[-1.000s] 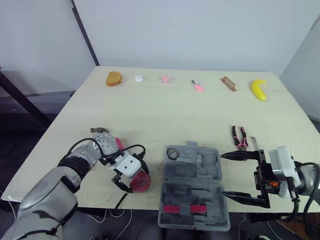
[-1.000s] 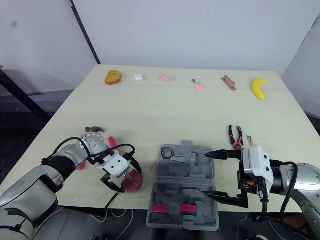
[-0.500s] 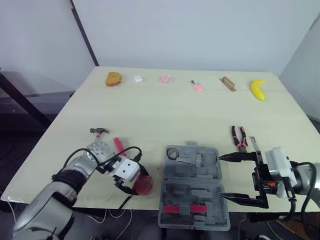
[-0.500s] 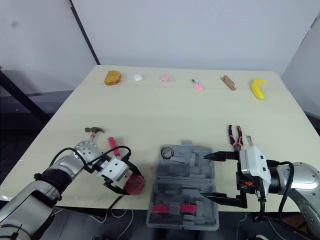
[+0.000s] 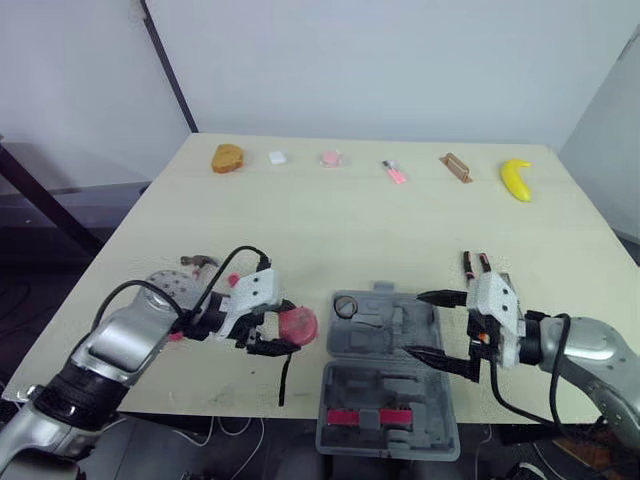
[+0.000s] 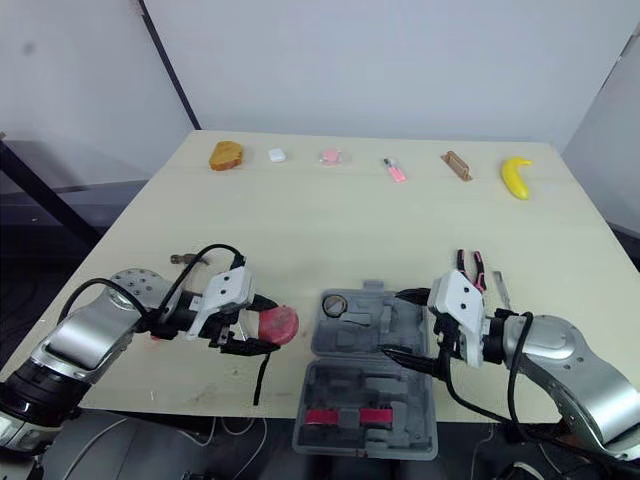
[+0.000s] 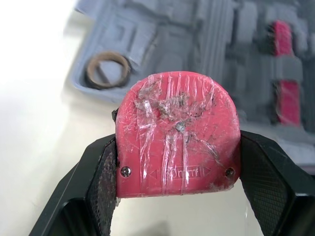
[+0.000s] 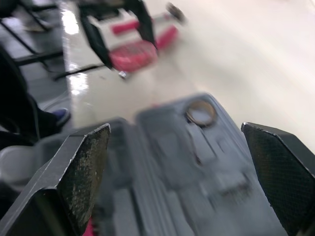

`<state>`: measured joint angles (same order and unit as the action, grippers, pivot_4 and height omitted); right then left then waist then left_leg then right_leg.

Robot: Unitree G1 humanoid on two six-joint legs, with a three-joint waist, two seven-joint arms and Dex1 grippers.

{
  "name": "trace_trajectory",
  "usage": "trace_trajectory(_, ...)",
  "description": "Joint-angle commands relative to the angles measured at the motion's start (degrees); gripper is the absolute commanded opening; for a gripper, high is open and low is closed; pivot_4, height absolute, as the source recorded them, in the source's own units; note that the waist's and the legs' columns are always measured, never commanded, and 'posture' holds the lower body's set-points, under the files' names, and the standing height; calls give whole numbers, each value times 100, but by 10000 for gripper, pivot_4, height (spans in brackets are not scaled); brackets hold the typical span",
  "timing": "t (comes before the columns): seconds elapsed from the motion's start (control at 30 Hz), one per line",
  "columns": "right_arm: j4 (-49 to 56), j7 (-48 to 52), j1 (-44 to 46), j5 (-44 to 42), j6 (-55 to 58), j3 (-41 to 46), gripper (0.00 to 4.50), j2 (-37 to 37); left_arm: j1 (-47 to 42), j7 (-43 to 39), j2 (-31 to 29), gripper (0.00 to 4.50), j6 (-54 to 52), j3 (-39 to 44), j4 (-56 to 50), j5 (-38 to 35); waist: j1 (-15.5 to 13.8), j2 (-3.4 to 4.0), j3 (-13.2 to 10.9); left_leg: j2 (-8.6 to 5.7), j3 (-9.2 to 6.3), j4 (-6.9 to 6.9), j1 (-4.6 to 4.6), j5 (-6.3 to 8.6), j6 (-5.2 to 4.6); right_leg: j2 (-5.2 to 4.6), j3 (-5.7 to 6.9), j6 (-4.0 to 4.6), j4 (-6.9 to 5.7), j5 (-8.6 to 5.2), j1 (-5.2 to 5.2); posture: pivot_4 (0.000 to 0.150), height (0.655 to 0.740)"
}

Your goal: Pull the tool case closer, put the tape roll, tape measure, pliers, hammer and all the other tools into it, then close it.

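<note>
at twelve o'clock of the open tool case, bare table is stretching away. the left gripper, clamping the tape measure, is crowding its nine o'clock edge. the right gripper, fingers spread, is hanging over its three o'clock side. the tape roll is filling the ten o'clock pocket.

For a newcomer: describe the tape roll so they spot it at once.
Find the open grey tool case at the table's near edge. In its far half, the corner on the robot's left holds the tape roll, a small dark ring. Unlike the solid red tape measure beside the case, it is hollow.
</note>
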<state>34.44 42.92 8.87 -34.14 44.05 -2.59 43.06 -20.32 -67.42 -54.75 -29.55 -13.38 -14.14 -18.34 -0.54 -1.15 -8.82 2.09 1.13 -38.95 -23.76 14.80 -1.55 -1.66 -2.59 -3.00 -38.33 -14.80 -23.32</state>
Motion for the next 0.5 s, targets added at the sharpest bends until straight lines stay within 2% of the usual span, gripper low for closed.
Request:
trace_trajectory(0.03, -230, -589, 625, -744, 1551, 73, 45000, -360, -272, 198, 278, 29940, -233, 7, -446, -32, -5, -1, 0, 0, 1, -1, -1, 0, 0, 2, 1, 1, 0, 0, 0, 1500, 7400)
trace_trajectory(0.17, -713, -1079, 1246, -1494, 3161, 303, 45000, -992, -565, 302, 627, 29940, -192, -208, -482, 168, -6, -1, 0, 0, 1, -2, -4, 0, 0, 8, 0, 3, -1, 0, -2, 1500, 7400)
trace_trajectory(0.3, -1413, -1702, 1797, -1943, 4482, 1015, 45000, -2274, -838, 291, 938, 29939, 61, -494, -367, 427, -4, -1, 0, -2, 4, -2, -7, 0, 0, 10, -4, 3, -4, 1, -6, 1500, 7400)
trace_trajectory(0.4, -1649, -2153, 2001, -2037, 4839, 1235, 45000, -2773, -971, 278, 1088, 29939, 179, -601, -278, 557, 1, 1, -1, -2, 6, -2, -11, 0, 0, 10, -13, 3, -19, 1, -19, 1500, 7400)
trace_trajectory(0.5, -1958, -2579, 2113, -2587, 4845, 1401, 45000, -3126, -1012, 248, 1189, 29939, 342, -705, -227, 682, 10, 1, -1, -3, 6, -2, -11, 0, 0, 9, -12, 3, -18, 1, -18, 1500, 7400)
